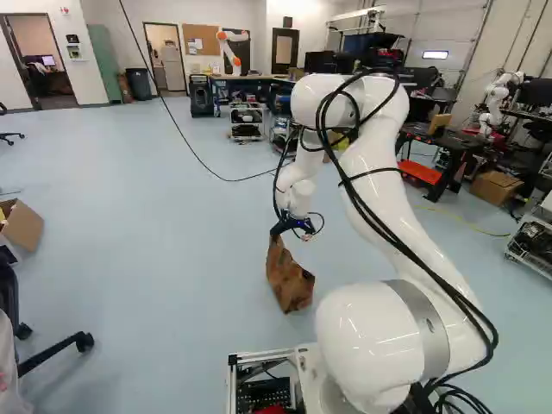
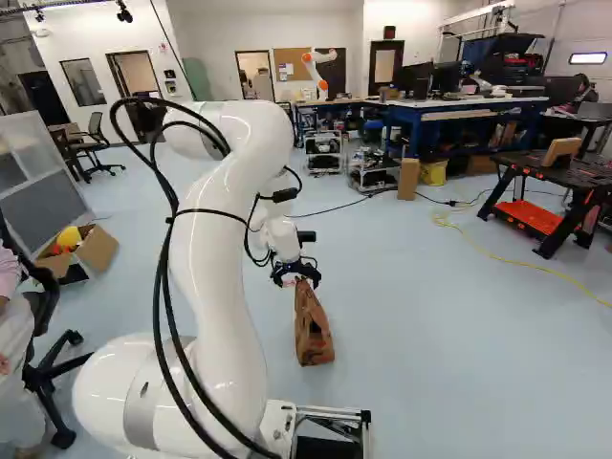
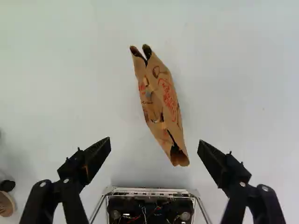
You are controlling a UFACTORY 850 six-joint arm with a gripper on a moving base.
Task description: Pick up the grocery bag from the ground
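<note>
- Two fingers (image 3: 224,168) of my gripper (image 2: 297,281) stand wide apart, released.
- The bag (image 3: 163,102), crumpled brown paper with red print, is on the floor (image 1: 172,259); in my wrist view it lies ahead of the gap between my fingertips, touching neither.
- Both base views show the bag just below my gripper.
- At the left of the right base view, a box (image 2: 98,251) holding something yellow sits near a chair (image 2: 43,374).
- Far ahead stands another robot (image 2: 314,69), white and orange.

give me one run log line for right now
hand open | brown paper grocery bag below hand, not gripped | bag on floor | lift not yet done
</note>
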